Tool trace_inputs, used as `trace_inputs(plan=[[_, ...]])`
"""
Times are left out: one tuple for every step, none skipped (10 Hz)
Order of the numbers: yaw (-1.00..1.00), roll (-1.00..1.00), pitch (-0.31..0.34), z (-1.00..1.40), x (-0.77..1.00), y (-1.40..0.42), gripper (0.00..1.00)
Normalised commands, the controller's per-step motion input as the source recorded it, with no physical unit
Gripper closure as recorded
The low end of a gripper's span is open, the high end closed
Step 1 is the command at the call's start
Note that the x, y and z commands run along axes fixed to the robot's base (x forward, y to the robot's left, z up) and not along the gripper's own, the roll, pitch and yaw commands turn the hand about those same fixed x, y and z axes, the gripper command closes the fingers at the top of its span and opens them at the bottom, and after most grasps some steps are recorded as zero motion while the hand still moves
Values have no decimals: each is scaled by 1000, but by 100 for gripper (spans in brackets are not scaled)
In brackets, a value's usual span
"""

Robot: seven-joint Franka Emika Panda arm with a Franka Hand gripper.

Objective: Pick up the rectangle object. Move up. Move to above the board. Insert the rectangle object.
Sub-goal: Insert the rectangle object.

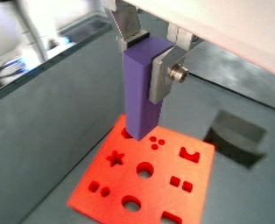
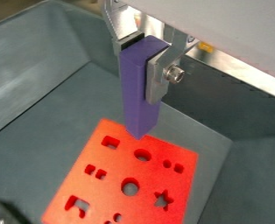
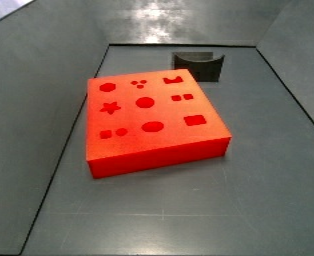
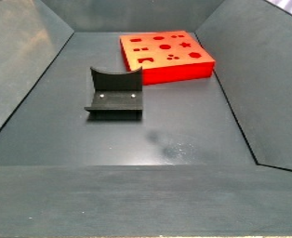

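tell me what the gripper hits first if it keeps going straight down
Probably the board: the gripper holds the purple bar pointing down over it, so the bar's lower end would meet the board's top first. The height gap is unclear.

The gripper [image 1: 150, 54] holds the rectangle object [image 1: 141, 94] above the board [image 1: 146, 175], the holder [image 1: 236, 138] beside it.

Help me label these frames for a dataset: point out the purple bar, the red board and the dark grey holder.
purple bar [image 1: 141, 92]: a wrist view, on its front face, below the fingers of the gripper [image 1: 150, 51].
red board [image 3: 157, 150]: a side view, on its front side wall.
dark grey holder [image 4: 113, 104]: a side view, on its base.
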Motion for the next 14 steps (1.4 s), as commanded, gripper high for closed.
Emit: trace_inputs(plan=[[-1000,0,-19,-66,0,0,100],[-1000,7,-39,-149,31,0,100],[-1000,24,-56,-254,49,0,100],[-1000,47,-63,-366,43,0,100],[-989,47,-69,-363,89,0,100],[-803,30,-67,-311,314,-40,100],[-740,40,-60,-323,389,-60,100],[-766,73,-73,-474,337,-109,100],[-820,89,-81,-546,286,-114,100],[-829,93,-77,-551,277,-114,100],[-843,94,-83,-586,257,-120,100],[-874,103,-96,-674,214,-123,100],[-974,80,-107,-806,100,-94,100],[-1000,66,-70,-834,49,-57,100]])
